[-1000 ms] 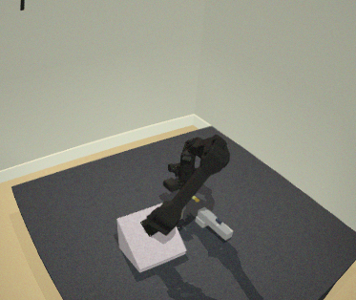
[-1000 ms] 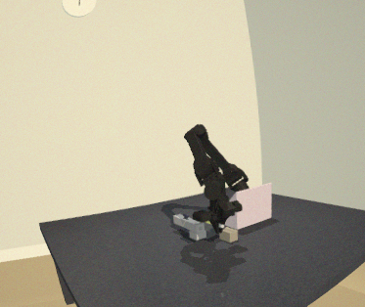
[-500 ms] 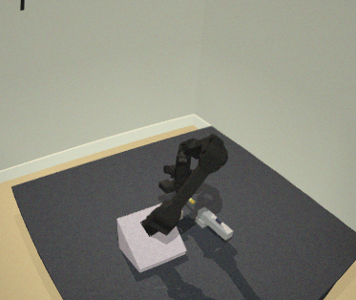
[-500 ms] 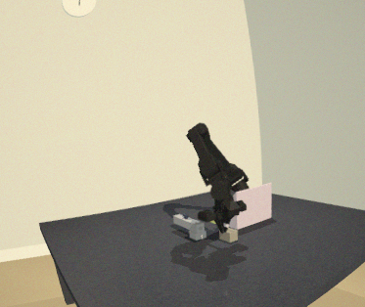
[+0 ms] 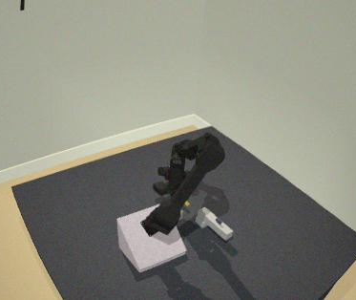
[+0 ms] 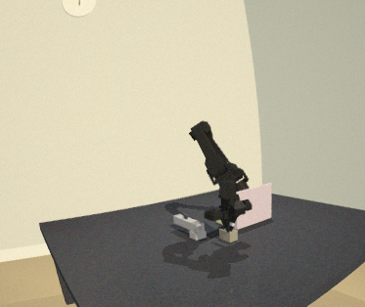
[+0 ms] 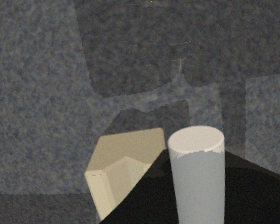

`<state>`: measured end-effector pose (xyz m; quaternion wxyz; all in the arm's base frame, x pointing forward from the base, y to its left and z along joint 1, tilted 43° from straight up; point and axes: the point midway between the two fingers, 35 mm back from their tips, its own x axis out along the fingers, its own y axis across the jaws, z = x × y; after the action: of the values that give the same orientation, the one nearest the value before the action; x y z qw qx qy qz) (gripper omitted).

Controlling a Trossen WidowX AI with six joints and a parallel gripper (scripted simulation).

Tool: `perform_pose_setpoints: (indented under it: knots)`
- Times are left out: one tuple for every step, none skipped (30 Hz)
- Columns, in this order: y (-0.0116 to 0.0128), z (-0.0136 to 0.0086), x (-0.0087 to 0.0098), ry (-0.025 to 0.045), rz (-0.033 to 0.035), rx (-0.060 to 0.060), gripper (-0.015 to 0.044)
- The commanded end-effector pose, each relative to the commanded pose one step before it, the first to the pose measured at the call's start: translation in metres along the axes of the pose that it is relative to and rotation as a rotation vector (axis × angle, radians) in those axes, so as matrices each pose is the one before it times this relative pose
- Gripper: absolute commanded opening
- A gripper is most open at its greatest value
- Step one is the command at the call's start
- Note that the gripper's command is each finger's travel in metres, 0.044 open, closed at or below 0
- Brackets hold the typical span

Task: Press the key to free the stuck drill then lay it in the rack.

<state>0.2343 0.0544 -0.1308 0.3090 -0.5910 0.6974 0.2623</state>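
Observation:
My gripper [image 6: 229,226] is shut on the drill, a pale grey cylinder [image 7: 199,185] whose whitish round end shows in the wrist view. The rack, a beige block [image 6: 228,236] [image 7: 133,142] with a V-shaped groove, stands on the table just below the gripper in the exterior view and left of the drill in the wrist view. The drill is clear of the light grey housing [image 5: 223,231] [image 6: 187,224], which carries the small dark blue key [image 5: 219,222]. A small yellow part [image 5: 186,203] shows beside the arm. The arm hides the fingertips in the top view.
A pale pink wedge-shaped block [image 5: 145,250] [image 6: 260,207] stands on the dark table [image 5: 73,215] [image 6: 124,249], close to the rack. The housing lies on the rack's other side. My arm reaches over the wedge in the top view.

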Motion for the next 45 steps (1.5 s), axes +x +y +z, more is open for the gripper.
perform_pose_setpoints:
  knots:
    - [0.00700, 0.00164, -0.00163, -0.00812, -0.00150, 0.0079, 0.0000]
    - [0.00166, 0.00029, -0.00006, -0.00006, 0.00007, -0.0001, 0.0000]
    - [0.00165, 0.00029, -0.00008, -0.00006, 0.00007, -0.0001, 0.0000]
    - [0.00164, 0.00030, -0.00011, -0.00006, 0.00007, -0.0001, 0.0000]
    - [0.00164, 0.00030, -0.00013, -0.00006, 0.00007, -0.0001, 0.0000]
    - [0.00163, 0.00031, -0.00016, -0.00006, 0.00007, -0.0001, 0.0000]
    - [0.00162, 0.00031, -0.00019, -0.00007, 0.00007, -0.0001, 0.0000]
    - [0.00162, 0.00032, -0.00022, -0.00007, 0.00007, -0.0001, 0.0000]
    - [0.00160, 0.00033, -0.00025, -0.00007, 0.00007, -0.0001, 0.0000]
    - [0.00159, 0.00033, -0.00028, -0.00007, 0.00007, -0.0001, 0.0000]
    - [0.00157, 0.00034, -0.00032, -0.00007, 0.00007, -0.0001, 0.0000]
    - [0.00155, 0.00035, -0.00036, -0.00008, 0.00007, -0.0001, 0.0000]
    - [0.00153, 0.00036, -0.00041, -0.00008, 0.00007, -0.0001, 0.0000]
    - [0.00150, 0.00037, -0.00047, -0.00008, 0.00007, -0.0001, 0.0000]
    - [0.00145, 0.00039, -0.00054, -0.00008, 0.00007, -0.0001, 0.0000]
    - [-0.00032, -0.00009, 0.00061, 0.00002, -0.00002, 0.0000, 0.0000]
    - [-0.00042, -0.00012, 0.00148, 0.00006, -0.00004, 0.0000, 0.0000]
    - [-0.00033, -0.00011, 0.00289, 0.00012, -0.00005, 0.0000, 0.0000]
    - [-0.00006, 0.00002, 0.00328, 0.00014, -0.00004, 0.0000, 0.0000]
    - [-0.00009, 0.00021, 0.00308, 0.00014, -0.00004, 0.0000, 0.0000]
    - [-0.00018, 0.00028, 0.00137, 0.00005, -0.00003, 0.0000, 0.0000]
    - [-0.00018, 0.00023, 0.00094, 0.00003, -0.00002, 0.0000, 0.0000]
    - [-0.00017, 0.00017, 0.00090, 0.00003, -0.00002, 0.0000, 0.0000]
    - [-0.00013, 0.00011, 0.00093, 0.00003, -0.00002, 0.0000, 0.0000]
    - [-0.00006, 0.00006, 0.00095, 0.00004, -0.00001, 0.0000, 0.0000]
    - [0.00002, 0.00002, 0.00097, 0.00004, -0.00001, 0.0000, 0.0000]
    - [0.00009, 0.00000, 0.00100, 0.00004, -0.00001, 0.0000, 0.0000]
    - [0.00014, -0.00003, 0.00102, 0.00004, 0.00000, 0.0000, 0.0000]
    - [0.00016, -0.00007, 0.00102, 0.00005, 0.00000, 0.0000, 0.0000]
    - [0.00018, -0.00012, 0.00101, 0.00005, 0.00000, 0.0000, 0.0000]
    - [0.00021, -0.00015, 0.00099, 0.00005, 0.00000, 0.0000, 0.0000]
    - [0.00023, -0.00019, 0.00096, 0.00005, 0.00000, 0.0000, 0.0000]
    - [0.00027, -0.00024, 0.00091, 0.00005, 0.00001, 0.0000, 0.0000]
    - [0.00032, -0.00030, 0.00086, 0.00005, 0.00001, 0.0000, 0.0000]
    - [0.00038, -0.00037, 0.00081, 0.00006, 0.00001, 0.0000, 0.0000]
    - [-0.00014, 0.00011, -0.00012, -0.00001, -0.00001, 0.0000, 0.0000]
    - [-0.00019, 0.00015, 0.00014, 0.00000, -0.00001, 0.0000, 0.0000]
    - [-0.00018, 0.00014, 0.00037, 0.00001, -0.00001, 0.0000, 0.0000]
    - [-0.00017, 0.00012, 0.00052, 0.00001, -0.00001, 0.0000, 0.0000]
    - [-0.00014, 0.00010, 0.00062, 0.00002, -0.00001, 0.0000, 0.0000]
    - [-0.00014, 0.00010, 0.00089, 0.00003, -0.00002, 0.0000, 0.0000]
    - [-0.00013, 0.00009, 0.00100, 0.00004, -0.00002, 0.0000, 0.0000]
    - [-0.00015, 0.00009, 0.00096, 0.00004, -0.00002, 0.0000, 0.0000]
    - [-0.00022, 0.00014, 0.00110, 0.00004, -0.00002, 0.0000, 0.0000]
    - [-0.00022, 0.00014, 0.00092, 0.00004, -0.00002, 0.0000, 0.0000]
